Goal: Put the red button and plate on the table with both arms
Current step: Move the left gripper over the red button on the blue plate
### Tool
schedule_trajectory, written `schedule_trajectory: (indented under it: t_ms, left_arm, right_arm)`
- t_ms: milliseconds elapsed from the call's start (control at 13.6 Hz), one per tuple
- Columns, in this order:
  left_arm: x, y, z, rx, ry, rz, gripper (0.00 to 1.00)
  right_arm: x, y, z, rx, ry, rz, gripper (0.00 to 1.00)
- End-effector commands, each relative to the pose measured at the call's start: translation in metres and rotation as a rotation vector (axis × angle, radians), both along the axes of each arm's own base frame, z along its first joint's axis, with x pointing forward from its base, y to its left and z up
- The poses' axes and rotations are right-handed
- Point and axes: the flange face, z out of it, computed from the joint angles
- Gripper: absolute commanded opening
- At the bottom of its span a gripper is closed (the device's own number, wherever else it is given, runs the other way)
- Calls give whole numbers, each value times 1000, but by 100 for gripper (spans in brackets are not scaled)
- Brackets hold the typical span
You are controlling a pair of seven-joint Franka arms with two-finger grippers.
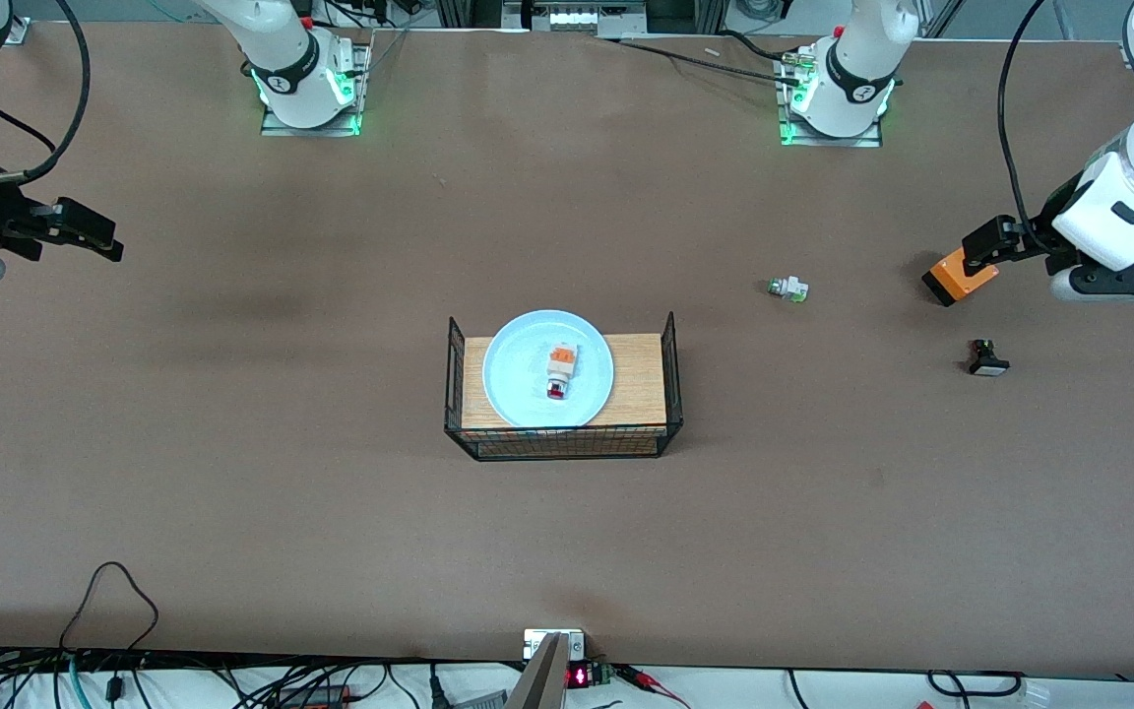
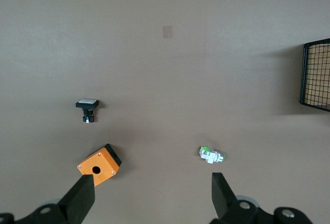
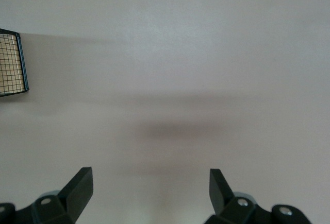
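Observation:
The red button lies on the light blue plate, orange block away from the front camera and red cap toward it. The plate rests on the wood top of a black wire basket stand at the middle of the brown table. My left gripper hangs open and empty over the left arm's end of the table; its wrist view shows the gripper wide apart above an orange box and two small parts on the table. My right gripper hangs open and empty over the right arm's end, and its wrist view shows the right gripper above bare table. Both are far from the plate.
An orange box sits on the table under the left gripper. A white-and-green part and a black-and-white part lie nearby. The stand's wire end shows in both wrist views.

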Motion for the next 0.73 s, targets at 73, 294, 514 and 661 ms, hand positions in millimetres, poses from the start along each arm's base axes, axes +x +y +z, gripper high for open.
schedule_trajectory:
  t_ms: [73, 294, 514, 661]
  left_arm:
    - [-7, 0, 4, -12, -5, 4, 100]
    - [-7, -1, 6, -17, -9, -4, 100]
    - [-8, -43, 6, -108, -2, -42, 100]
    - [-12, -102, -2, -171, 18, -123, 100]
  right_arm:
    - [-5, -1, 9, -6, -1, 19, 100]
    - [-5, -2, 9, -6, -1, 17, 100]
    - [-5, -2, 9, -6, -2, 17, 100]
    - [-4, -3, 9, -7, -4, 16, 100]
